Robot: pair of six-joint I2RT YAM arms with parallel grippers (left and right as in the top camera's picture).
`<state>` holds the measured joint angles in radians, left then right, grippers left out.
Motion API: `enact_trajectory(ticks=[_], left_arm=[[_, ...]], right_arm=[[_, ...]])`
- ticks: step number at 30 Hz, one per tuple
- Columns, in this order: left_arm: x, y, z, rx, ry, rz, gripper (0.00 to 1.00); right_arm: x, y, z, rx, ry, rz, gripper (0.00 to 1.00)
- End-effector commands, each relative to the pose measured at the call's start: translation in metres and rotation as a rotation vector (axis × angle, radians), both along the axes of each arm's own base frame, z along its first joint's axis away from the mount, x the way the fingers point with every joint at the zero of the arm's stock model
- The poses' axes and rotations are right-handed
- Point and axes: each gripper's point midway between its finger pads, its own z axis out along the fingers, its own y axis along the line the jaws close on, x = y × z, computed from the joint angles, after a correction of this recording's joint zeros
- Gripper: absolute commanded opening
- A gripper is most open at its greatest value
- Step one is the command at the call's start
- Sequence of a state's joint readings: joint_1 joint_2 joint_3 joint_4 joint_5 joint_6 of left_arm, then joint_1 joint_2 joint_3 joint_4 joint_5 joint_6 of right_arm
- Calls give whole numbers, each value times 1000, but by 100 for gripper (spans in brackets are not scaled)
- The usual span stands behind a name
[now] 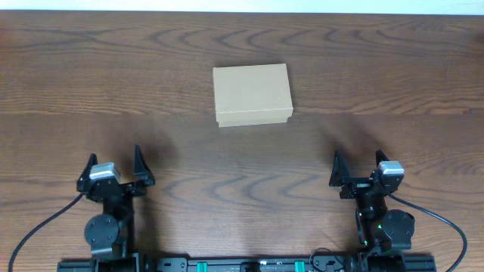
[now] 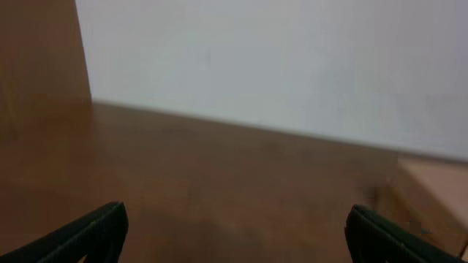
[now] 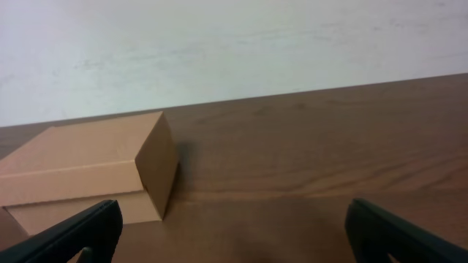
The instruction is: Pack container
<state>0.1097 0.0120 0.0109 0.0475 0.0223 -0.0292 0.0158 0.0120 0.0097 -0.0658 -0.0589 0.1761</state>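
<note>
The container [image 1: 252, 94] is a plain tan cardboard box with its lid down, resting on the wooden table a little beyond the middle. In the right wrist view the container [image 3: 88, 172] lies at the left, ahead of my fingers. A blurred edge of the container [image 2: 439, 183] shows at the far right of the left wrist view. My left gripper [image 1: 116, 168] sits near the front left, open and holding nothing. My right gripper [image 1: 358, 165] sits near the front right, open too, with only bare table between its fingers.
The dark wooden table [image 1: 393, 75] stretches across the whole overhead view. A pale wall [image 3: 234, 44] stands behind its far edge. Black cables [image 1: 30, 234] run from both grippers outward to the front corners.
</note>
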Motion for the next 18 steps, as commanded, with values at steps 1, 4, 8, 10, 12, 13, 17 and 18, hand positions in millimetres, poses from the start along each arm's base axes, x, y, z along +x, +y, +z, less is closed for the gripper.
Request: enact_trajectory(ticks=[1,4,8,10,12,13,17,18], left_arm=[[-2,1,-14,-9,57,6,96],[-4,1,-32,-14,128,6,96],[-4,2,-32,-13,130,14,96],[-4,2,-32,-14,129,12,96],[-4,2,-32,-14,129,12,96],[-4,2,-32,-14,129,13,96],[-4,2,-32,-14,129,12,96],[-4,2,-32,-14,129,12,96]], right_arm=[[0,-4,-1,9,0,-17,99],[0,-4,-1,9,0,-17,99],[0,-4,-1,9,0,-17,99],[0,-4,-1,9,0,-17,99],[0,-4,-1,9,0,-17,99],[0,-4,-1,9,0,-17,99],[0,-4,-1,9,0,-17,99],[0,-4,-1,9,0,-17,99]])
